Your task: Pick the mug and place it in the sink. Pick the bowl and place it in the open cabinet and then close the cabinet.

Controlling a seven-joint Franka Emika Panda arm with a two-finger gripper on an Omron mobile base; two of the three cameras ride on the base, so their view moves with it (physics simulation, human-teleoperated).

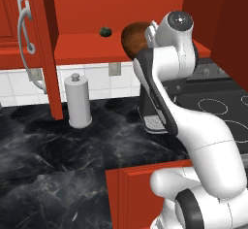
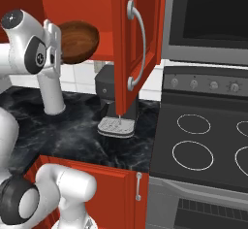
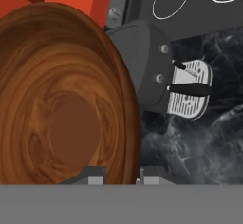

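Observation:
The dark brown wooden bowl (image 1: 132,38) (image 2: 76,40) hangs tipped on its side at the front of the open red cabinet (image 1: 82,49), level with the inner shelf. My gripper (image 3: 124,176) is shut on the bowl's rim, one fingertip (image 3: 95,174) inside and one outside. In the hand view the bowl's grained inside (image 3: 57,104) faces the camera. The white hand (image 2: 51,41) sits just left of the bowl in the right base view. Whether the bowl touches the shelf I cannot tell. The mug and the sink are out of view.
A small dark green round object (image 1: 105,31) sits on the shelf left of the bowl. Both cabinet doors (image 1: 44,53) (image 2: 136,43) stand open. Below are a coffee machine (image 2: 114,107) (image 3: 142,66), a white paper towel roll (image 1: 77,100), black marble counter (image 1: 53,145) and stove (image 2: 203,140).

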